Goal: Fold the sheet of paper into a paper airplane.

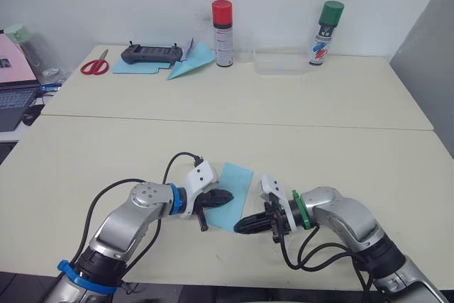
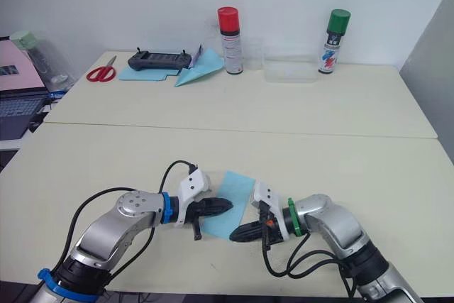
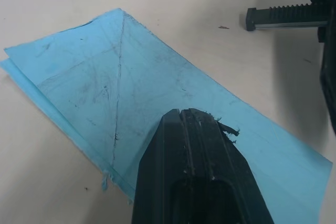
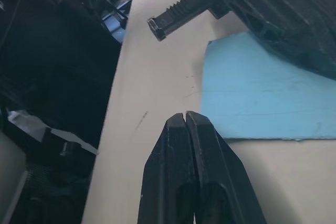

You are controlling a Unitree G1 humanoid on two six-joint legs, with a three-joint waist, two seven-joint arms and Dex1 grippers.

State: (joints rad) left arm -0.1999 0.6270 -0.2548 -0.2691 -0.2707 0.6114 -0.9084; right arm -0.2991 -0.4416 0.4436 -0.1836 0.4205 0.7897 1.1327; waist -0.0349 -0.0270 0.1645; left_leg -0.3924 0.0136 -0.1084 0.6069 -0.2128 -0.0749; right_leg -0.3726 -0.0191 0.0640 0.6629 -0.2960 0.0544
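The sheet of paper [image 1: 238, 178] is light blue and lies flat on the near table between my two arms. The left wrist view shows its crease lines and a second layer edge [image 3: 31, 85] peeking out beneath. My left gripper [image 1: 228, 195] is shut, and its tips rest on top of the sheet [image 3: 105, 72]. My right gripper [image 1: 237, 227] is also shut. It lies low on the table just off the sheet's near corner [image 4: 252, 103], holding nothing.
On the far table stand a red-capped spray can [image 1: 223, 33], a green-capped can [image 1: 326, 33] and a clear container [image 1: 280, 63]. Further left are a paper dart [image 1: 189, 67], a controller [image 1: 150, 52] on a blue sheet, scissors [image 1: 94, 67] and a laptop [image 1: 14, 94].
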